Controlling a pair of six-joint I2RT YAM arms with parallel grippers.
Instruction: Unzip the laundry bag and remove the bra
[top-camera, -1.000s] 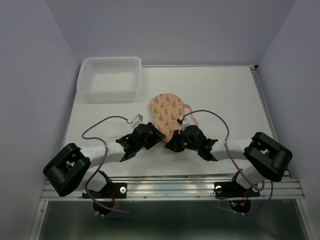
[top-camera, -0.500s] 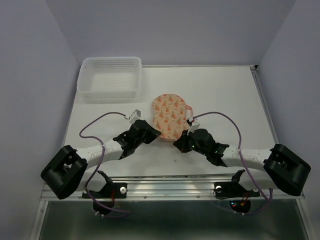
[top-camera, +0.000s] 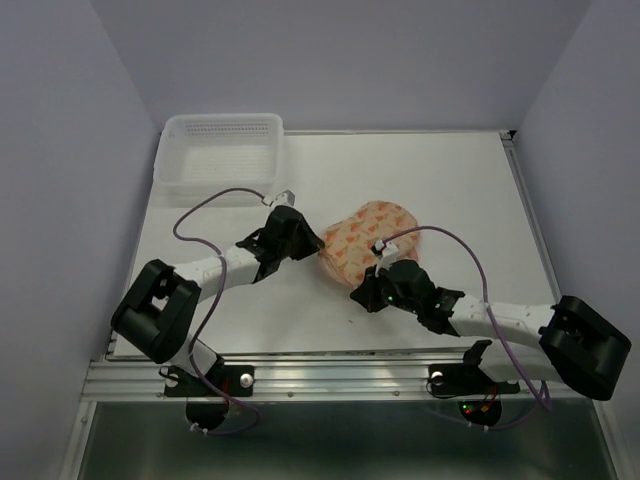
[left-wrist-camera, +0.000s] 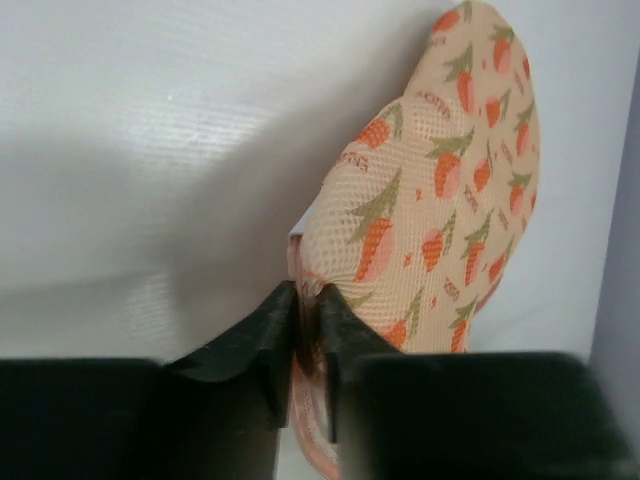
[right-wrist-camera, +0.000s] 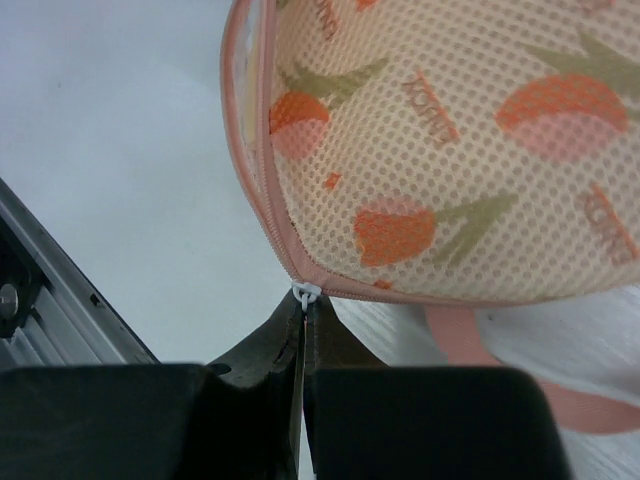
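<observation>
the laundry bag (top-camera: 368, 238) lies on the table (top-camera: 450, 180) to the right of the white basket (top-camera: 220, 155) and nearer the arms. it looks like light, floppy mesh, likely to drag rather than resist. the left gripper (left-wrist-camera: 306, 305) is pinched on its pink edge trim (left-wrist-camera: 305, 425); the right gripper (right-wrist-camera: 303, 318) is closed on the white zipper pull (right-wrist-camera: 306, 291). these are the best holds, i judge — trim to anchor, pull to draw. the bra isn't visible.

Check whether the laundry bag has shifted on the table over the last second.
Yes. The laundry bag has slid to the right, farther from the white basket, and has turned so its far lobe now leans right.
</observation>
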